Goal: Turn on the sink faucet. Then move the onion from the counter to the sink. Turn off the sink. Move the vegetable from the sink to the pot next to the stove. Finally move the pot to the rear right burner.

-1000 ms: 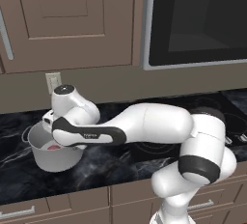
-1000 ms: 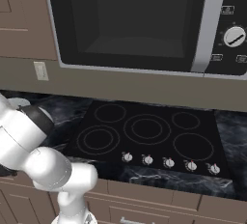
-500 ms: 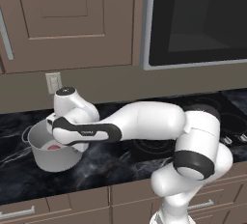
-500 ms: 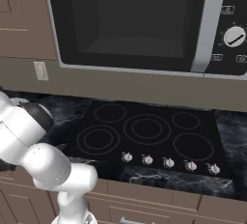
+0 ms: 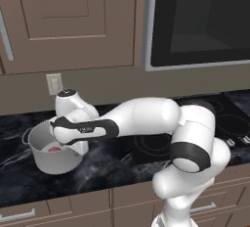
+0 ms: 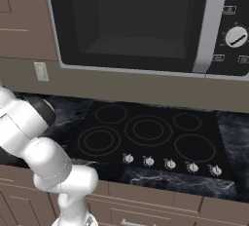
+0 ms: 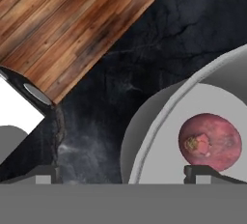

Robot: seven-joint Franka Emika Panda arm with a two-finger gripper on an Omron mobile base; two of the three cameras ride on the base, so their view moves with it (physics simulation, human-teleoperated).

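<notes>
reddish-pink onion (image 7: 210,142), grey pot (image 5: 41,153), black marbled counter (image 7: 120,88)

base views flank the arm, sharing the stove (image 6: 146,135) — hand view looks close down into the pot (image 7: 149,121).

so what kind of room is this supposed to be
A rendered home kitchen, most likely. A black glass cooktop with ring outlines and front knobs sits under a built-in microwave, brown cabinets hang above a black marble counter, and a grey pot holding an onion stands on it.
</notes>
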